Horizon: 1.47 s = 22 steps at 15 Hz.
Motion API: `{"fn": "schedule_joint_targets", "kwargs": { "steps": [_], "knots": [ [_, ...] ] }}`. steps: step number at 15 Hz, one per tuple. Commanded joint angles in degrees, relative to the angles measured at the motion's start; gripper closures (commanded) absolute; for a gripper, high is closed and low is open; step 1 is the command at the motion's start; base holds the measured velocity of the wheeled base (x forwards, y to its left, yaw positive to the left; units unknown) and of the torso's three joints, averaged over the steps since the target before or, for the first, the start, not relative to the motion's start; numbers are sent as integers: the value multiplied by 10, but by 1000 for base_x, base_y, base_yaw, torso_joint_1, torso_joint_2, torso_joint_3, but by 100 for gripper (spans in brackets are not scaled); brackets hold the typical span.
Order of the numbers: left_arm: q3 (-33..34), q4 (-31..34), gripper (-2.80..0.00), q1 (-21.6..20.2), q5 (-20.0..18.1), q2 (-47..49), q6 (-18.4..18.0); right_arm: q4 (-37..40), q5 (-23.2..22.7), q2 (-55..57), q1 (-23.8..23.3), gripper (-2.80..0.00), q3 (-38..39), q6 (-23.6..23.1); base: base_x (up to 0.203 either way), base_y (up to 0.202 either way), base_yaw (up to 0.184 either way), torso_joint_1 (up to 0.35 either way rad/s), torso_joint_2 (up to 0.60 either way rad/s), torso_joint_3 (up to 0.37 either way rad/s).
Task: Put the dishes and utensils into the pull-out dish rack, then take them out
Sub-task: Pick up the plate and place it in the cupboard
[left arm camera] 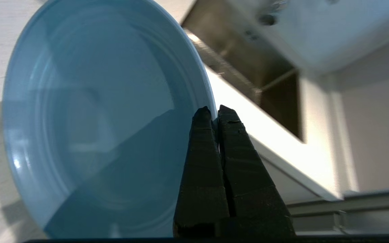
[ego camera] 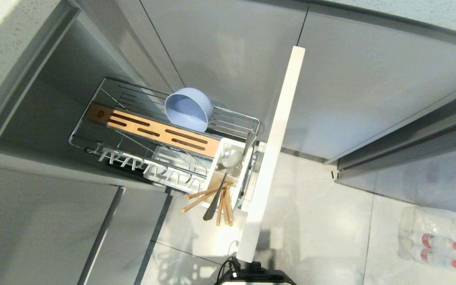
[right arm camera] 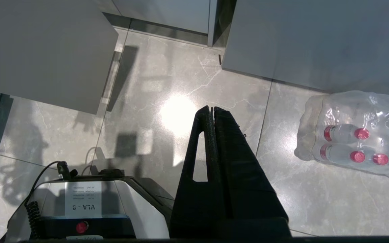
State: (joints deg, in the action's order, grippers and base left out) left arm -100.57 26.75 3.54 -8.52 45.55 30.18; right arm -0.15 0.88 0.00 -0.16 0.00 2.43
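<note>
Pinching plate (left arm camera: pixel 96 118) rim, left end effector (left arm camera: pixel 214 113) unseen from head view

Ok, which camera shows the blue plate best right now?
The left wrist view: the plate fills it, its rim pinched by the shut left gripper. The head and right wrist views show none of it.

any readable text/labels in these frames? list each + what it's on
"VLA - 9", seen upside down, on the white label on the robot base; the last character is not certain.
Smaller lines of print above it on that label: too small to read.
Bottle pack on the floor: no legible print.
Head view and left wrist view: no text.
</note>
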Motion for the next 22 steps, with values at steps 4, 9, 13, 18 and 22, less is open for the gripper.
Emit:
{"fn": "schedule_joint_targets", "kwargs": {
  "steps": [4,9,13,18,22],
  "knots": [
    [124,-145,0,117,22,-61,24,0,0,1,1,0,0,0,0,0,0,0,0,0],
    [159,-160,0,213,-10,-85,136,0,0,1,0,0,0,0,0,0,0,0,0,0],
    [208,-173,0,245,-12,-85,133,0,0,1,0,0,0,0,0,0,0,0,0,0],
    [249,-191,0,281,-68,-60,139,0,0,0,0,0,0,0,0,0,0,0,0,0],
    [252,-189,0,290,-77,-34,136,0,0,1,0,0,0,0,0,0,0,0,0,0]
  ]
}}
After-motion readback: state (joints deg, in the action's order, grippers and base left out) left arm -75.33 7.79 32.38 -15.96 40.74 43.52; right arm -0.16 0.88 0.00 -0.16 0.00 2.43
